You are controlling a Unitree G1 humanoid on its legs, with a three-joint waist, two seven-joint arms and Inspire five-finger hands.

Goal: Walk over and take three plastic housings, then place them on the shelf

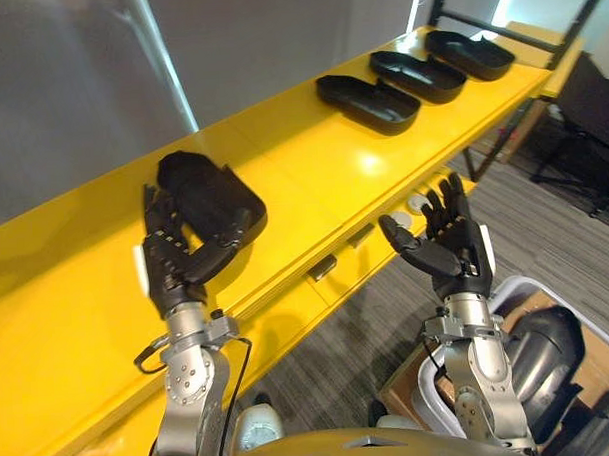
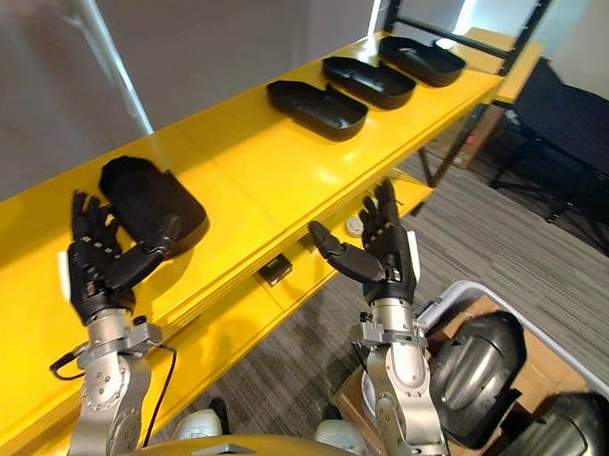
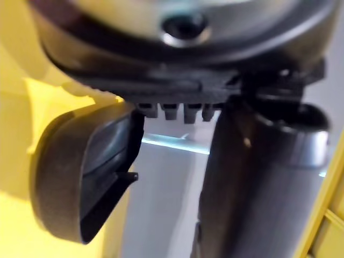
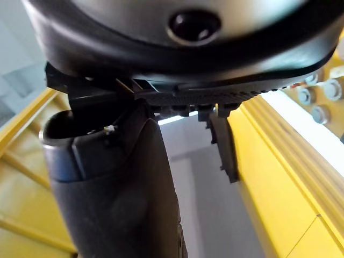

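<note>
A black plastic housing [image 1: 212, 201] lies on the yellow shelf [image 1: 313, 178] at its near left end. My left hand [image 1: 174, 261] stands just in front of it, fingers straight and open, with the thumb reaching to the housing's front rim. The left wrist view has the same housing [image 3: 80, 172] beside the thumb [image 3: 252, 177]. Three more black housings [image 1: 368, 103] [image 1: 417, 76] [image 1: 469, 54] lie in a row at the shelf's far right. My right hand [image 1: 450, 248] hovers open and empty, palm inward, off the shelf's front edge.
A white bin [image 2: 457, 293] at the lower right holds dark rounded housings [image 2: 480, 372]. A lower yellow ledge [image 1: 385, 240] carries small round parts [image 1: 419, 202]. A dark folding cot and a black rack frame [image 1: 568, 34] stand at the far right. A grey wall backs the shelf.
</note>
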